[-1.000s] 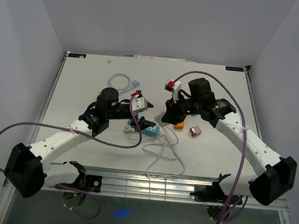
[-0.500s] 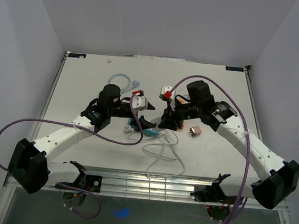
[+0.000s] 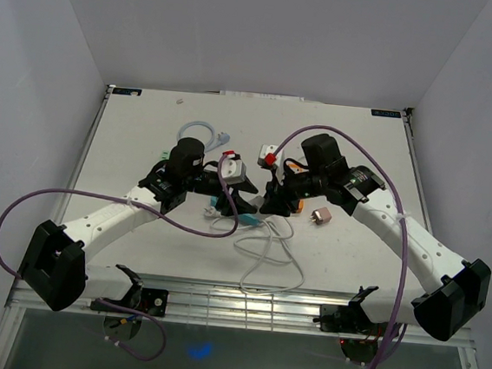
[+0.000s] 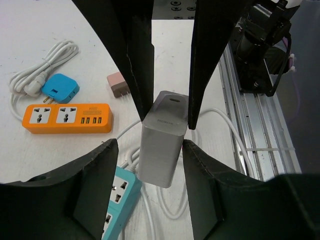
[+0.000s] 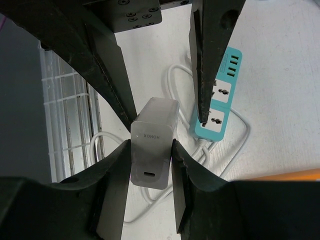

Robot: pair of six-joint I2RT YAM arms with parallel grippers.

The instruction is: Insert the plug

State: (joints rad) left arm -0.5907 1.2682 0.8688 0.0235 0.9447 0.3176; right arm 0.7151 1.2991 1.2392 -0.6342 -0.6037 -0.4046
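My right gripper (image 5: 150, 150) is clamped on the charger (image 4: 165, 125), both pads hard against its grey sides. My left gripper (image 4: 149, 150) straddles the same charger with its jaws partly open. I see a clear gap on one side, while the other finger sits at or almost on the casing. The charger hangs in the air near the table's middle, and only the right side holds it. In the left wrist view the teal strip (image 4: 117, 200) lies on the table at 7 o'clock from the charger, and the orange strip (image 4: 67, 117) is at 9 o'clock.

- **Twisting or dropping:** If my left jaws close off-centre, the nearer finger lands first and could twist the charger in my right pads. If my right side lets go before the left has bitten, the charger drops onto the strip.
- **Finger collision:** Four fingers crowd one small box, so any sideways shift risks finger hitting finger.
- **Missed socket:** I can't see the prongs in any view, so I can't judge how they line up. A tilted carry could jam them on the socket face.
- **Strip sliding:** Nothing holds the teal strip down, so a push could slide it across the loose white cable (image 3: 266, 247).
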